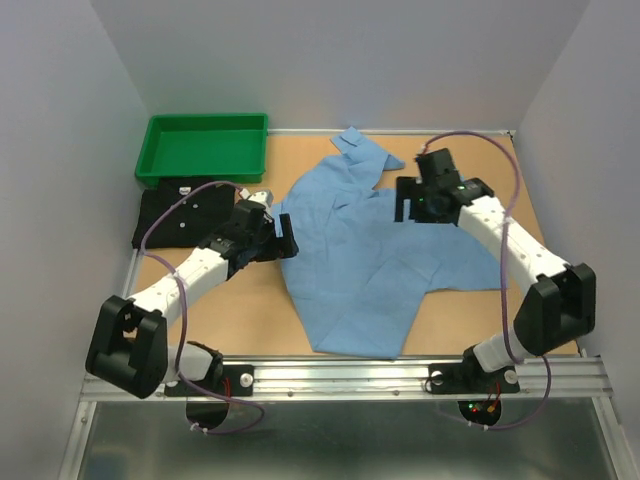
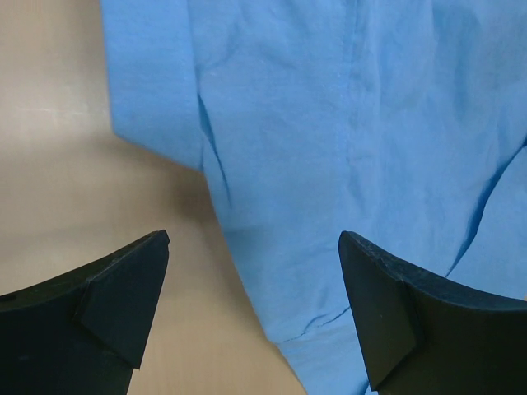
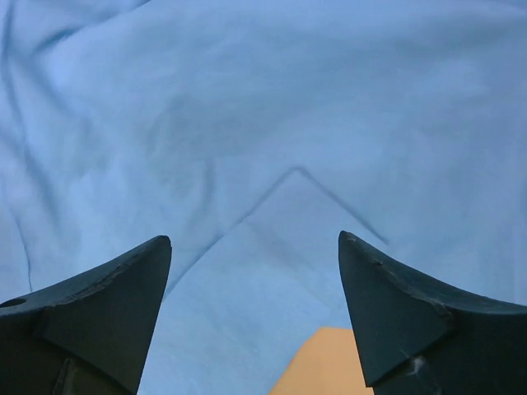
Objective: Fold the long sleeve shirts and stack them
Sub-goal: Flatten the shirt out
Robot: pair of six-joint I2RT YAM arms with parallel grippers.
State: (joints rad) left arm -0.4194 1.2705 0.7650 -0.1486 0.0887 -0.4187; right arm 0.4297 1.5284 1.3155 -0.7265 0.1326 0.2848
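Note:
The light blue shirt (image 1: 375, 255) lies spread and rumpled across the middle of the table, a sleeve towards the back. The black shirt (image 1: 180, 215) lies folded at the left, in front of the tray. My left gripper (image 1: 272, 236) is open and empty at the blue shirt's left edge; its wrist view shows the shirt's edge (image 2: 346, 148) between the fingers. My right gripper (image 1: 420, 198) is open and empty over the shirt's upper right part; its wrist view shows a folded corner of blue cloth (image 3: 280, 239) below.
A green plastic tray (image 1: 203, 146) stands at the back left, behind the black shirt. White walls close in the table on three sides. Bare wooden table (image 1: 540, 180) shows to the right of the blue shirt.

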